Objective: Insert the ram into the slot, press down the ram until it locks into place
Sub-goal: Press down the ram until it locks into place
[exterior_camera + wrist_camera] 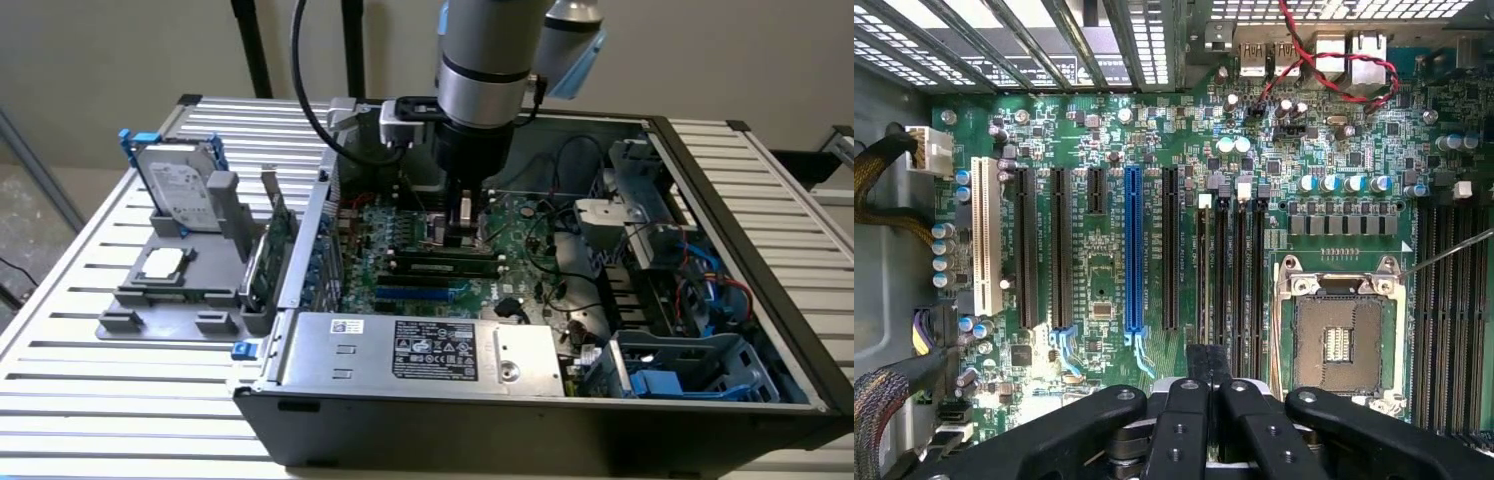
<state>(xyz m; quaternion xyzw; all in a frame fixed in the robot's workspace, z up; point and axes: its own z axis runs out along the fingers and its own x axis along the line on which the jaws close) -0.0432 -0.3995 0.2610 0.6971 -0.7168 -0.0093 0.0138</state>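
Inside the open computer case (747, 330), the gripper (462, 222) — pinched narrowly on the ram (1208, 364) — hovers over the motherboard (1104, 280).

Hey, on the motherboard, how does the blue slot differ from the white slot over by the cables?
Colour: the blue slot is bright blue, the white slot cream white. Width: the white slot is broader, the blue slot slimmer. Place: the blue slot sits mid-board among black slots, while the white slot lies at the board's edge, beside the cable bundles. Both are long, empty and run parallel on the green motherboard.
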